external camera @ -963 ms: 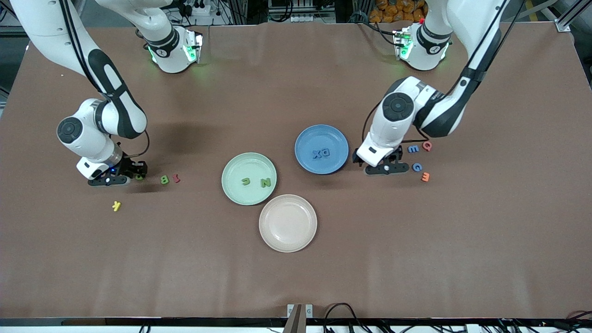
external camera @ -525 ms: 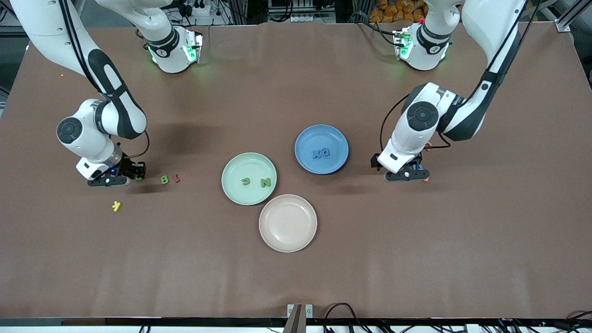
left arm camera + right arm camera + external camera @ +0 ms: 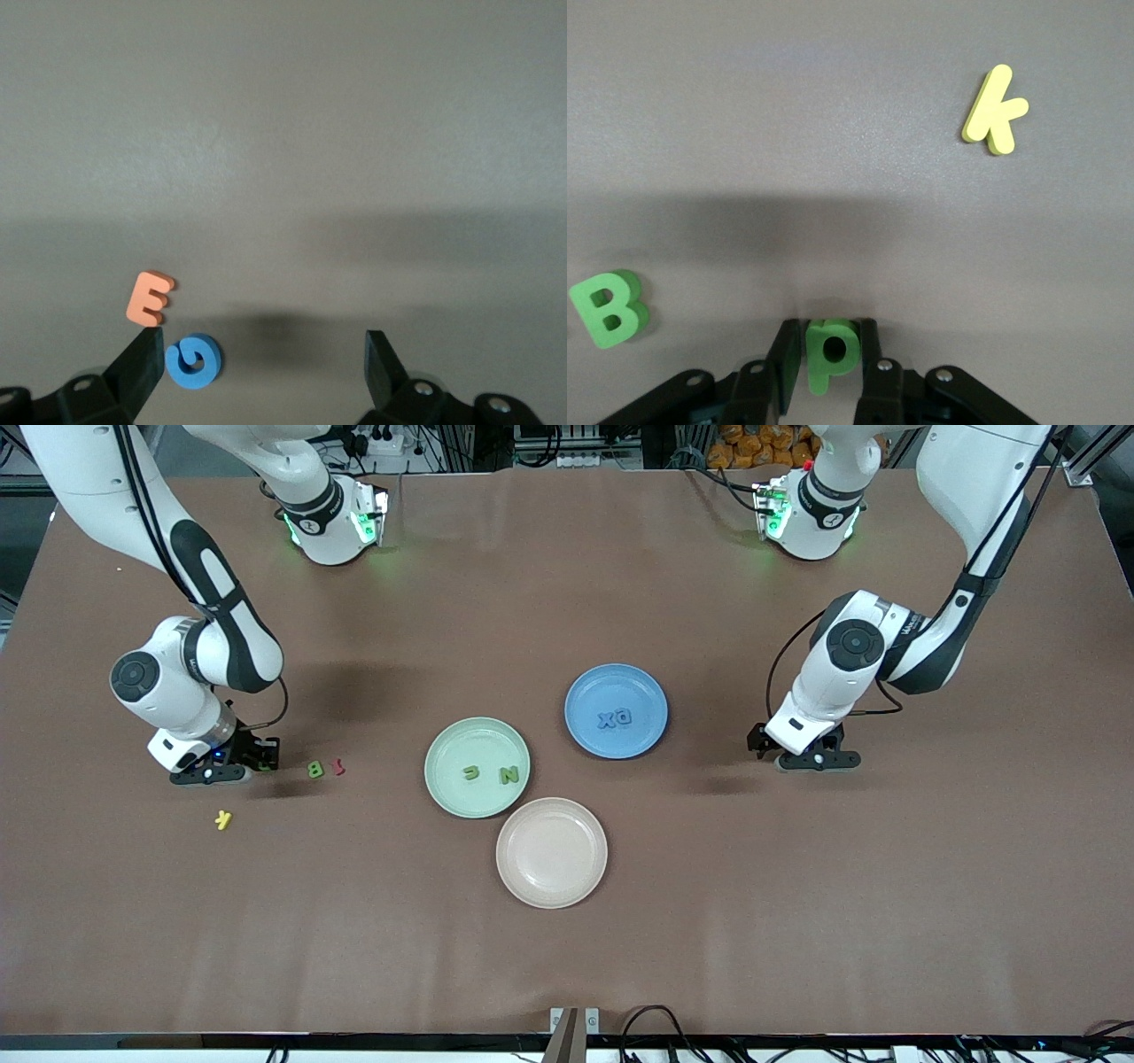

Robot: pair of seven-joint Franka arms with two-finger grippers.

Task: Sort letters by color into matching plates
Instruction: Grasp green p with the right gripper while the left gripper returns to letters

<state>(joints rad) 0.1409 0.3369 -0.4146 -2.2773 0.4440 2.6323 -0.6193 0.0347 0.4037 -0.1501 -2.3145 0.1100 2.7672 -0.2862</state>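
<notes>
Logging from the right arm's end: my right gripper [image 3: 232, 766] sits low at the table, jaws closing around a green P [image 3: 830, 351], with a green B [image 3: 315, 769], red letter [image 3: 337, 767] and yellow K [image 3: 223, 820] nearby. Mid-table, I see the green plate [image 3: 443, 786] holding two green letters [image 3: 489, 773], the blue plate [image 3: 589, 691] holding two blue letters [image 3: 615, 718], and a beige plate [image 3: 551, 852]. My left gripper [image 3: 266, 363] hangs jaws-wide over a blue G [image 3: 193, 359] beside an orange E [image 3: 149, 298].

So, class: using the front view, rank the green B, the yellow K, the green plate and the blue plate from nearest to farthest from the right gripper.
1. Green B, beside the right gripper, whose fingers are closing around a green P.
2. Yellow K, nearer the camera.
3. Green plate, mid-table.
4. Blue plate, toward the left arm's end.
</notes>
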